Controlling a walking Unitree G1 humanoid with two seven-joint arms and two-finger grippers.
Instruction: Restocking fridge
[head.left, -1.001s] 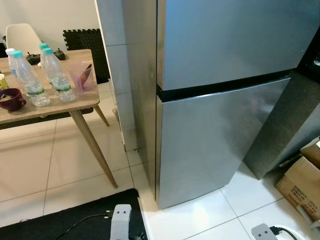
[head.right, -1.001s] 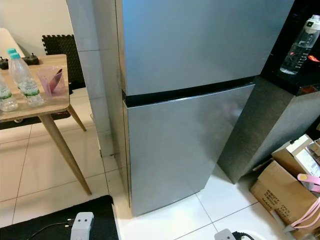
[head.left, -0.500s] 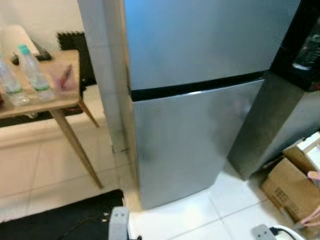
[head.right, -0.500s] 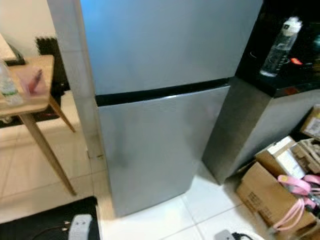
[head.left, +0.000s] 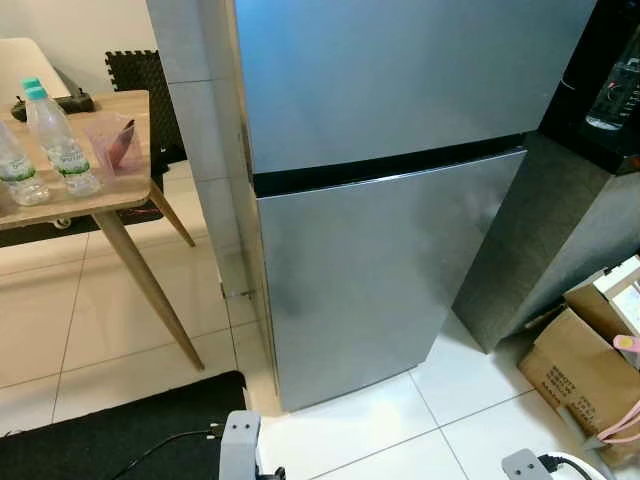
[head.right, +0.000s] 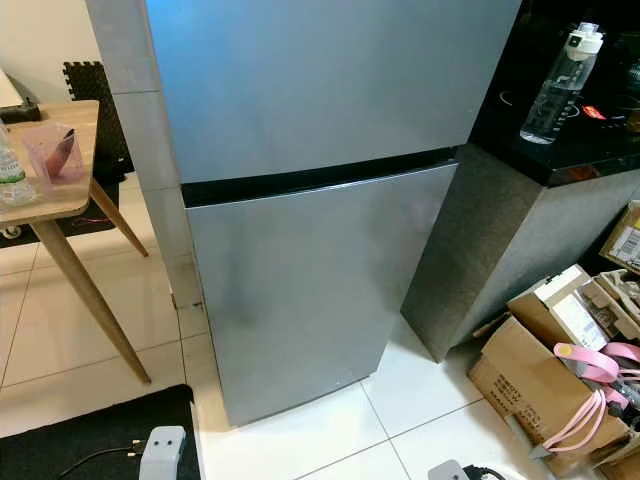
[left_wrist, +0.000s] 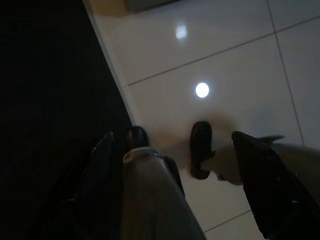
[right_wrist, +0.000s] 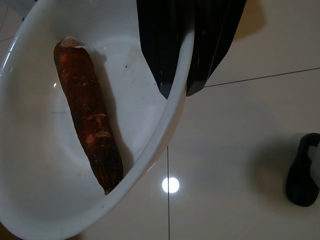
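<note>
The fridge (head.left: 380, 200) stands shut before me while my right fingers (right_wrist: 182, 65) pinch the rim of a white bowl (right_wrist: 30, 165) holding a brown root (right_wrist: 90, 125) (my left fingers (left_wrist: 170, 150) hang spread, empty), which may roll out if I tip it.

The fridge (head.right: 310, 200) ran off the picture's top edge, its upper door cut short. At nine o'clock the tabletop (head.left: 70, 205) was cropped, leaving one water bottle (head.left: 14, 170) half seen. The bowl (right_wrist: 45, 200) was cut off at its rim, and labels on the cardboard box (head.right: 520, 385) were too small to read.
</note>
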